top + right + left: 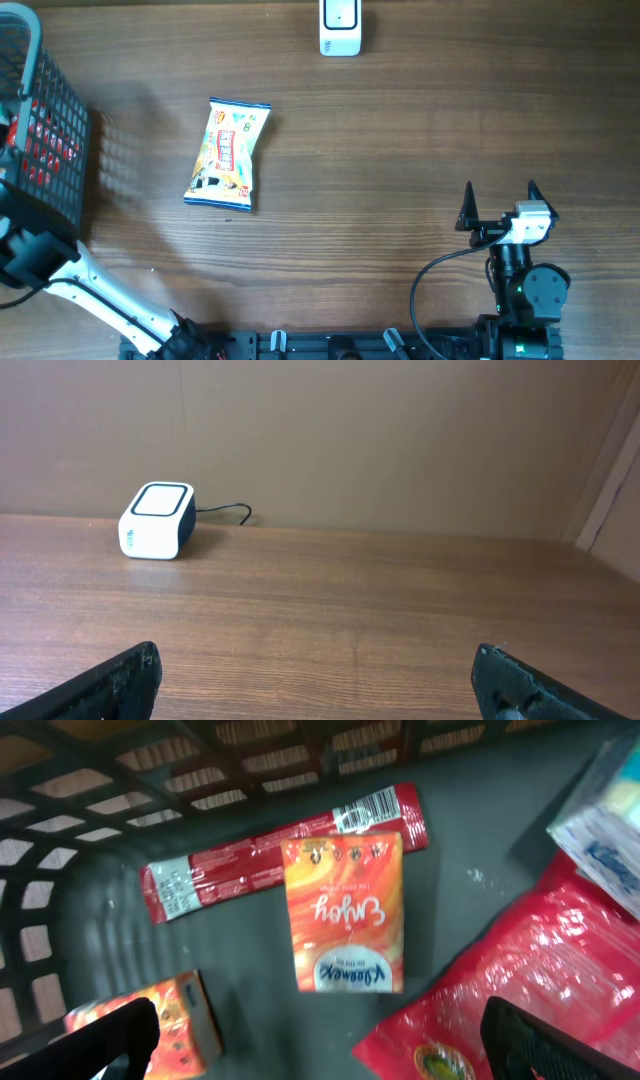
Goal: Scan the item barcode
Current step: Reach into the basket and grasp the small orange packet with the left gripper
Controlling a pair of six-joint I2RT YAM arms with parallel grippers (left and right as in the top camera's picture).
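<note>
Down in the basket (240, 945) lie orange sachet (343, 910) and red stick pack (225, 865); left tool (320, 1035), right tool (315, 675) apart.

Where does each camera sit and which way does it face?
Overhead: above the wooden table, looking down; right gripper and left arm show.
Left wrist: above the black plastic mesh basket, facing an orange sachet; fingertips of the open left gripper at bottom corners.
Right wrist: low over the table, facing the white box scanner; its open fingertips show.
Shared: overhead and right wrist both show the scanner.

Flat colourful snack packet (228, 153), white scanner (340, 27) apart
</note>
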